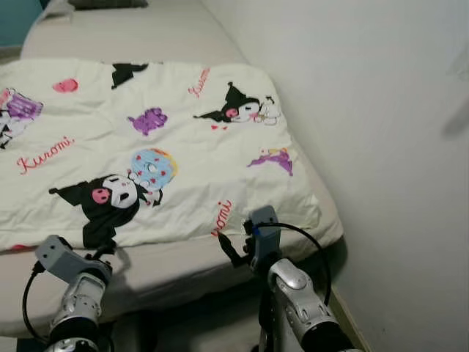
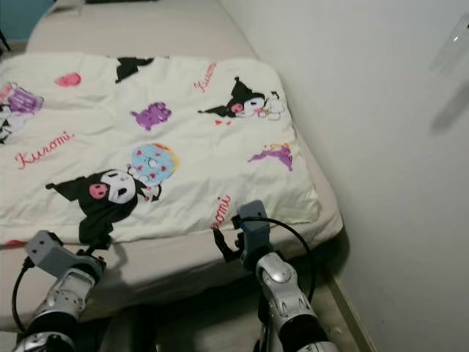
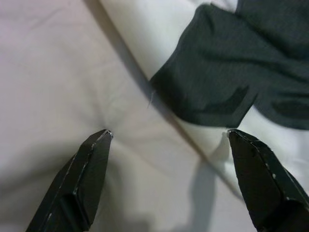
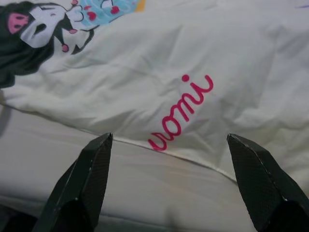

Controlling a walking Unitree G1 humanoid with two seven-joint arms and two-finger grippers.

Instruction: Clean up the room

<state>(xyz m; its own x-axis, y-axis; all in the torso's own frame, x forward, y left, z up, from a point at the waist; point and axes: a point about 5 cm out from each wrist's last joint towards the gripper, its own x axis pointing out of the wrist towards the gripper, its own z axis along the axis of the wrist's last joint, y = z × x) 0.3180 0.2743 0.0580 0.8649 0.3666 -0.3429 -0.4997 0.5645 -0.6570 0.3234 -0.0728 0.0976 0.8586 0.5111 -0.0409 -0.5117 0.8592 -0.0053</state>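
We are looking down at a bed [image 1: 183, 33] with a beige sheet [image 1: 168, 268], set against a white wall [image 1: 381, 147] on the right. A cream blanket [image 1: 176, 110] printed with black cartoon figures, purple shapes, a blue donut and pink lettering is lying spread over the near and middle part of the bed, its near edge stopping short of the mattress edge so that a strip of bare sheet is showing along the near side. Our left pincer [image 3: 169, 140] is hovering at the near left of the bed, its two black fingers [image 3: 82, 179] spread wide apart and gripping nothing; below them the blanket's edge is lying over the sheet, with a black printed patch [image 3: 227, 72] close by. Our right pincer [image 4: 169, 142] is reaching toward the near edge of the blanket to the right of the middle, also gaping wide with nothing between its fingers; we are seeing the pink lettering [image 4: 181, 111] just beyond the fingertips and the blanket's hem crossing between them. A dark object [image 1: 106, 4] is lying at the far end of the bed.
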